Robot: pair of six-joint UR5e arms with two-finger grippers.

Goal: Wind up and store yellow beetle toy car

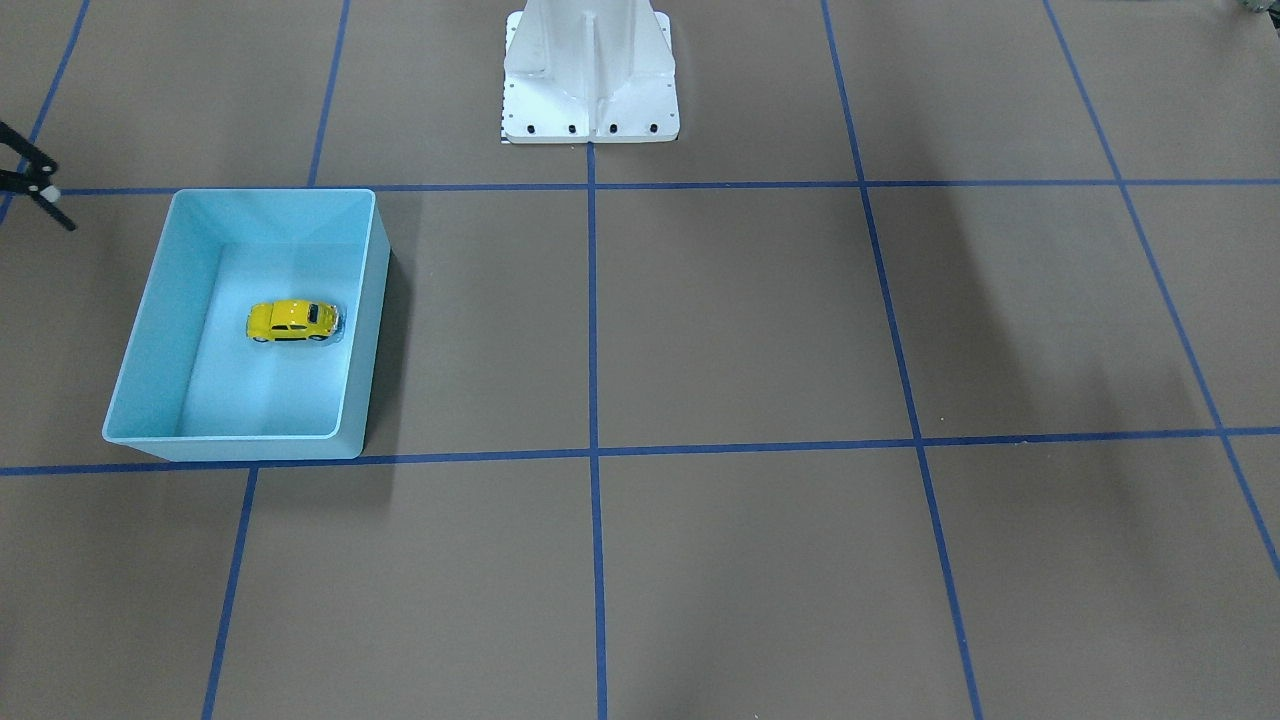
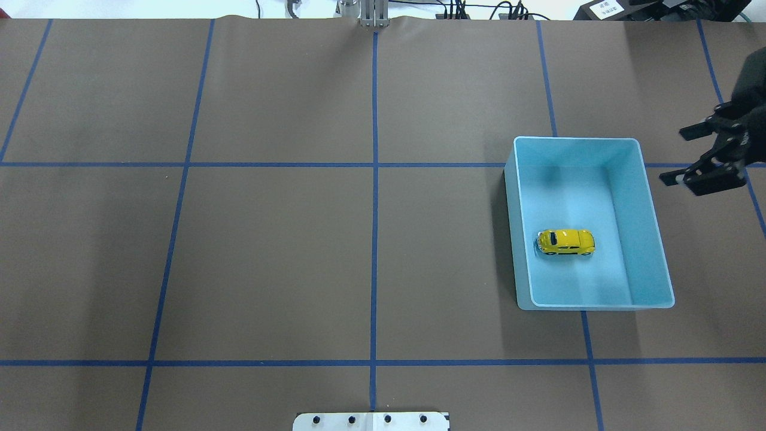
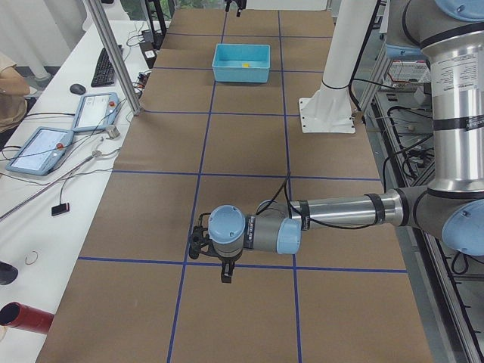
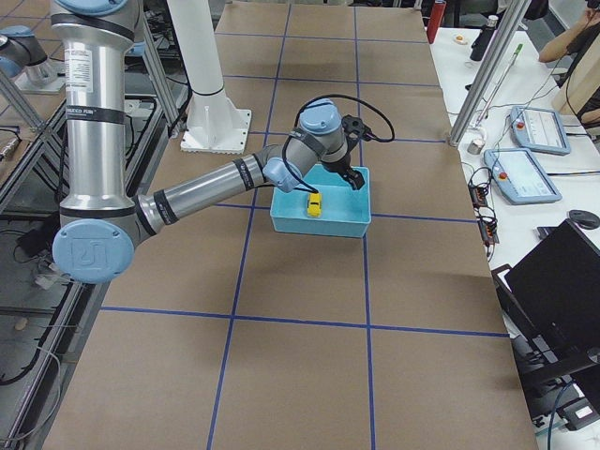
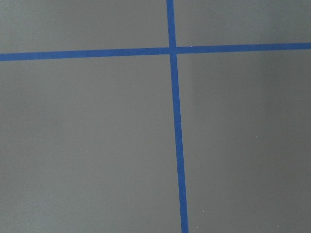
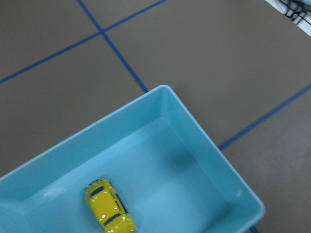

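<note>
The yellow beetle toy car (image 2: 566,242) rests on its wheels on the floor of the blue bin (image 2: 652,239), near the bin's middle. It also shows in the front view as the car (image 1: 292,321) inside the bin (image 1: 160,320), and in the right wrist view as the car (image 6: 109,211). My right gripper (image 2: 682,154) hangs open and empty beyond the bin's far right corner, off to the side of the car. My left gripper (image 3: 215,253) shows only in the left side view, low over bare table far from the bin (image 3: 242,62); whether it is open or shut I cannot tell.
The white robot pedestal (image 1: 590,80) stands at the middle of the table's robot side. Blue tape lines cross the brown table. A side desk with teach pendants (image 3: 45,147) and an aluminium post (image 3: 113,60) borders the operators' side.
</note>
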